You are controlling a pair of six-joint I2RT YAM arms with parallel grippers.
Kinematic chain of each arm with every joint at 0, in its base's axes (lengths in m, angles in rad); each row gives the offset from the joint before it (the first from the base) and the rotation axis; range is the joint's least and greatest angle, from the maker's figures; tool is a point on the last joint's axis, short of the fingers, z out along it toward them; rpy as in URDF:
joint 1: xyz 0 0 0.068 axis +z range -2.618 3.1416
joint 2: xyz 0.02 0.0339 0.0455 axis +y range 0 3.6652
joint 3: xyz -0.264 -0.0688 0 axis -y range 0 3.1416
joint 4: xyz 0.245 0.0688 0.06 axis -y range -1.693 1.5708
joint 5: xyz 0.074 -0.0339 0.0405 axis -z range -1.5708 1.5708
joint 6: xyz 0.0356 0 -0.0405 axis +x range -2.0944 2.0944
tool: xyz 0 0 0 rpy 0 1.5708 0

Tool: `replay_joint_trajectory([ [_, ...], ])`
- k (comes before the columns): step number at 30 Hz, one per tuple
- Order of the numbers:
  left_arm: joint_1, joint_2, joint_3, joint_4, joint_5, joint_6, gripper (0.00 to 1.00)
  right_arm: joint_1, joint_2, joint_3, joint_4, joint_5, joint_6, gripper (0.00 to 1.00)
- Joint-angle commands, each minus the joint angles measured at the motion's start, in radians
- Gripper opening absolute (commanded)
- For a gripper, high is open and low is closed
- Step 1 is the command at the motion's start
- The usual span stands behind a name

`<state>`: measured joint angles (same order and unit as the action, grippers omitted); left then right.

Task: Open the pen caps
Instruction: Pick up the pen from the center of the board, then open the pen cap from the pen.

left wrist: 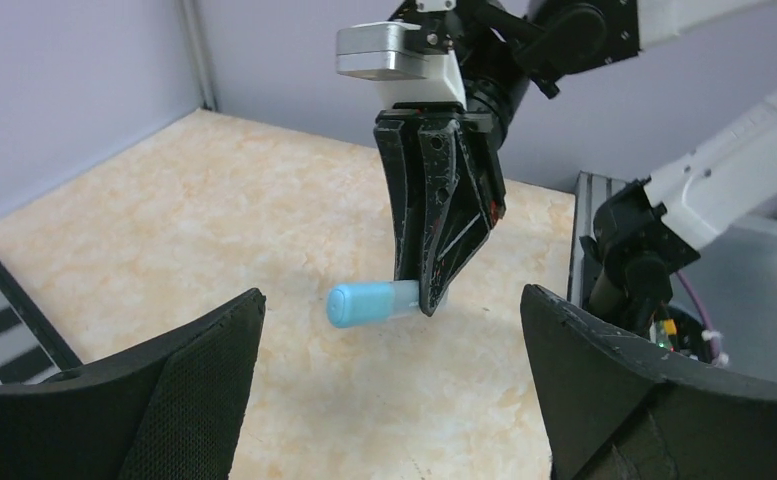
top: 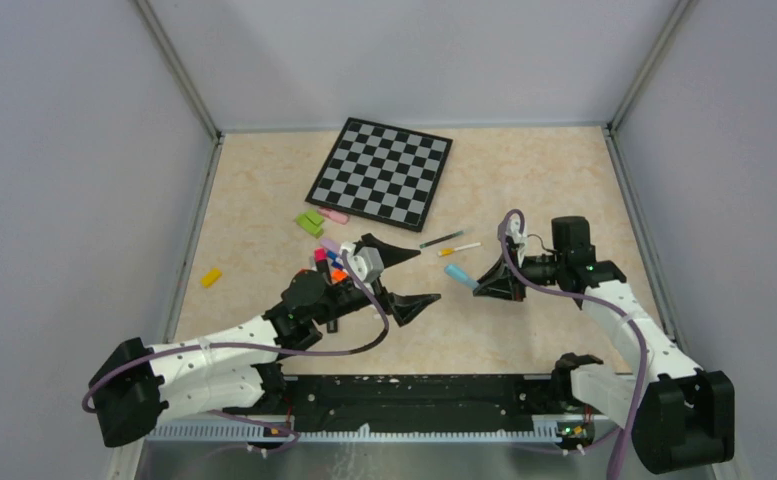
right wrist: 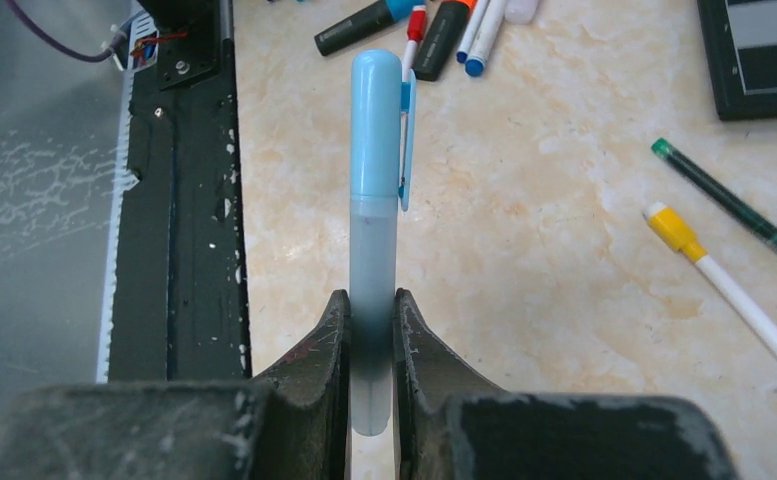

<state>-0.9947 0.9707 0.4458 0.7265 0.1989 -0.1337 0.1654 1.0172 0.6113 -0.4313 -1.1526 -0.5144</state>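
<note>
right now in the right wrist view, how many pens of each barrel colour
light blue pen: 1, in the right fingers
black pens: 2
white pens: 4
green pen: 1
total: 8, leaving out a pale bit cut off at the top edge

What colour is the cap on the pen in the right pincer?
Light blue cap, clearest in the right wrist view.

Pens [top: 332, 262] lie just before the board [top: 381, 170].
</note>
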Motion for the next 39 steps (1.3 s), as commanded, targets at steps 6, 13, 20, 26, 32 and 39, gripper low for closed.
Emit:
replay_joint_trajectory([
  [6, 0.005, 0.090, 0.026, 0.100, 0.266, 0.143, 0.99, 0.007, -0.071, -0.006, -0.128, -0.098, -0.347, 0.00],
  [13, 0.019, 0.210, 0.061, 0.179, 0.312, 0.038, 0.99, 0.006, -0.089, -0.014, -0.166, -0.103, -0.432, 0.00],
  [20, 0.031, 0.328, 0.091, 0.268, 0.344, -0.010, 0.95, 0.012, -0.091, -0.015, -0.181, -0.107, -0.449, 0.00],
  [26, 0.036, 0.402, 0.119, 0.291, 0.385, -0.040, 0.82, 0.015, -0.092, -0.015, -0.184, -0.109, -0.448, 0.00],
  [32, 0.040, 0.440, 0.136, 0.305, 0.402, -0.059, 0.69, 0.016, -0.091, -0.016, -0.183, -0.112, -0.447, 0.00],
  [39, 0.048, 0.471, 0.147, 0.301, 0.430, -0.074, 0.43, 0.019, -0.091, -0.015, -0.185, -0.116, -0.447, 0.00],
])
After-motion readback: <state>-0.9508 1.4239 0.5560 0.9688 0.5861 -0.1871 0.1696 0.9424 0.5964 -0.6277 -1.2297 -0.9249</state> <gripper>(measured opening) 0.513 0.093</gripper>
